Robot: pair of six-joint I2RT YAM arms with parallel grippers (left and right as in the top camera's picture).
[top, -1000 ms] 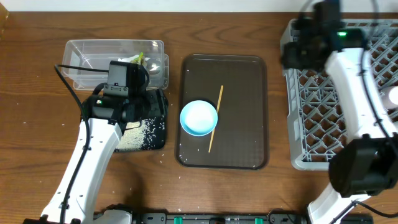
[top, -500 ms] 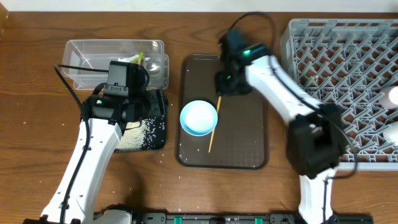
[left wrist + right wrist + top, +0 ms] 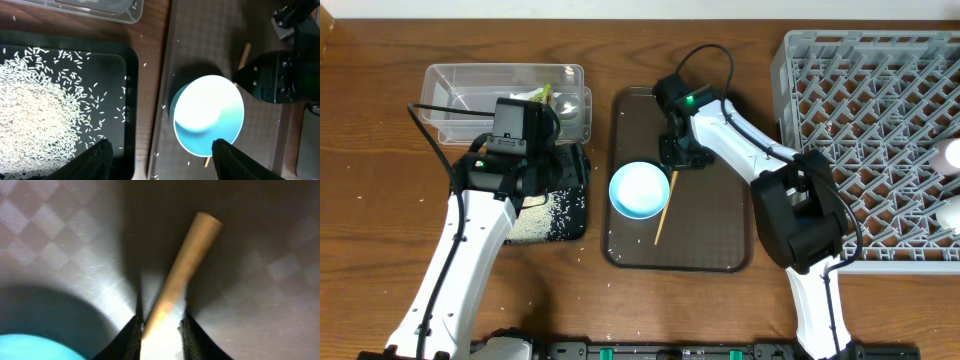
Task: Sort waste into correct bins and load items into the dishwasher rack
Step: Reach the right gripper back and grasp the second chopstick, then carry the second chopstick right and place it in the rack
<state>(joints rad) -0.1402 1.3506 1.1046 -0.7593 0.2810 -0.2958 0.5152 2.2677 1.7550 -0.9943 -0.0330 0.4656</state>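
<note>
A thin wooden chopstick [image 3: 663, 212] lies on the dark brown tray [image 3: 710, 220], its lower part beside the pale blue bowl [image 3: 640, 189]. My right gripper [image 3: 677, 157] is down at its far end. In the right wrist view its fingers [image 3: 160, 330] straddle the chopstick [image 3: 187, 265], slightly open, with a gap on the right. My left gripper [image 3: 162, 150] is open and empty, hovering between the black tray [image 3: 131, 100] of rice [image 3: 35, 110] and the bowl [image 3: 207, 115]. The crumpled wrapper [image 3: 542, 96] lies in the clear tub [image 3: 460, 85]. Only one chopstick shows. The plate is out of view.
The grey rack [image 3: 860, 120] stands at the right, with two white cups [image 3: 950, 155] at its right edge. A few rice grains lie scattered on the wood and brown tray near the black tray [image 3: 570, 200].
My right arm has swung from over the rack to the brown tray and come down at the chopstick's far end. The left arm has not moved.
</note>
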